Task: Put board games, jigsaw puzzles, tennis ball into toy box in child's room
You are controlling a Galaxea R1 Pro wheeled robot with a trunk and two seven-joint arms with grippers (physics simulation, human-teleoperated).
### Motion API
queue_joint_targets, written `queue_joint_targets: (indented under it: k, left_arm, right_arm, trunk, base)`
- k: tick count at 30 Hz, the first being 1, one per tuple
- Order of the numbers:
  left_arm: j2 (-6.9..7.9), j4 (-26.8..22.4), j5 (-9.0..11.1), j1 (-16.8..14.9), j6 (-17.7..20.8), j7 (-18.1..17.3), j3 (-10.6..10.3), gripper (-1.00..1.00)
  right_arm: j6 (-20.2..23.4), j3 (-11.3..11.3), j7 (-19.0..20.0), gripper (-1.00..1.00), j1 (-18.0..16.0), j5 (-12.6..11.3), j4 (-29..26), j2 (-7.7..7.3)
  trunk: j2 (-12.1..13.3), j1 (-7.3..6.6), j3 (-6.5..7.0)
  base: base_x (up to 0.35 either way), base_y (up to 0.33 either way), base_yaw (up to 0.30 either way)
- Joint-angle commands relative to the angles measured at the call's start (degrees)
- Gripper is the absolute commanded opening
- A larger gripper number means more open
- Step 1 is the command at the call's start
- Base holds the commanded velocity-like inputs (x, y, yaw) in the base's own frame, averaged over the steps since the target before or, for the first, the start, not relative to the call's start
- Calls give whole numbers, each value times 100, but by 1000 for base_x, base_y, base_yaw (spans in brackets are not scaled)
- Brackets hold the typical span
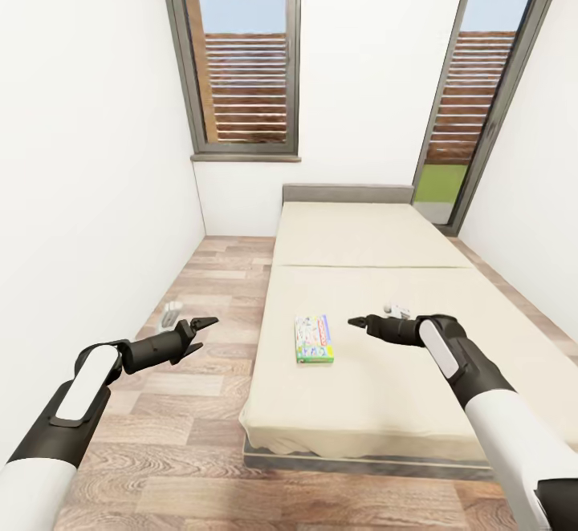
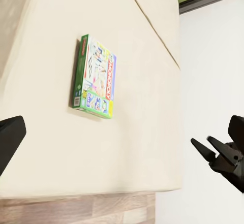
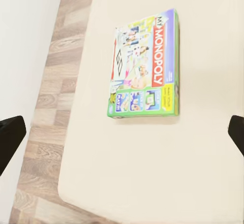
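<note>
Monopoly board game (image 1: 314,339) is lying flat on the bed (image 1: 377,403), near its front-left edge, between the two arms. The left gripper (image 1: 198,332) is hovering over the wood floor (image 1: 193,403) beside the bed with its jaws spread and empty; the right gripper (image 1: 358,323) is hanging above the mattress just beside the box, its jaws also spread and empty. The box is sitting flush on soft bedding, so a finger may dig into the mattress or slide the box toward the edge instead of getting under it.
</note>
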Motion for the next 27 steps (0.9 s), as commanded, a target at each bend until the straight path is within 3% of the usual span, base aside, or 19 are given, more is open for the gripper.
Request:
queue_joint_targets:
  k: [1,16,27]
  left_arm:
    - [-2,0,11,-3,27,4,7,100]
    - [3,43,11,-8,26,2,19,100]
    - [4,51,11,-6,25,1,22,100]
  right_arm:
    - [31,12,11,100,-25,21,75,5]
    - [53,21,-7,100,-427,30,1077,53]
    - [75,19,11,100,-484,26,1232,53]
  trunk:
    - [-44,22,-25]
    - [-646,352,-317]
    - [-1087,593,-519]
  base:
    - [0,0,0]
    - [0,0,0]
    - [0,0,0]
